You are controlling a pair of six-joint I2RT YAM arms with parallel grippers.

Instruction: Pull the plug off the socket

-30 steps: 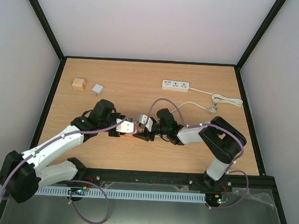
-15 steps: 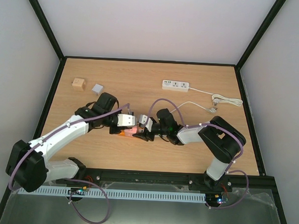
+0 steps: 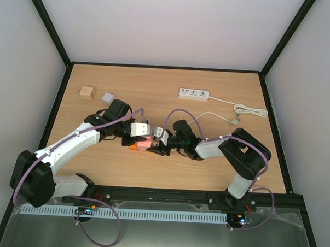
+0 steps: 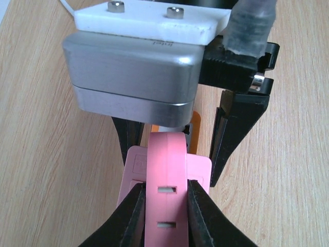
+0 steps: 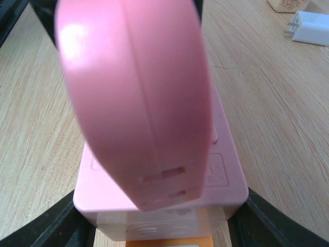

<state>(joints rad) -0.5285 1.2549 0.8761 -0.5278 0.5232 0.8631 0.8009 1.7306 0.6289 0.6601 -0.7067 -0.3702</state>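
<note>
Plug [image 4: 165,170]: where does it sit, and what holds it?

— You find it over the tabletop [image 4: 41,128], between the two arms, its rounded pink body against the square pink socket [image 4: 134,165]. The left tool [image 4: 163,206] pinches the plug by its flanks. The right tool [image 5: 162,229] clamps the socket block from the opposite side. Whether the pins are seated cannot be confirmed; the joint is hidden.

— What can fail from here?

— Three faults, in my judgement. One: the plug's flanks are smooth and curved, and the left fingers [image 4: 132,216] bite only near its end, so a hard pull may slide them off. Two: if you pull off the pin axis, the pins likely bind and the socket twists in the right tool. Three: the two tools stand very close; any regrip risks finger contact between them. Keep the pull straight and the right tool fixed.
</note>
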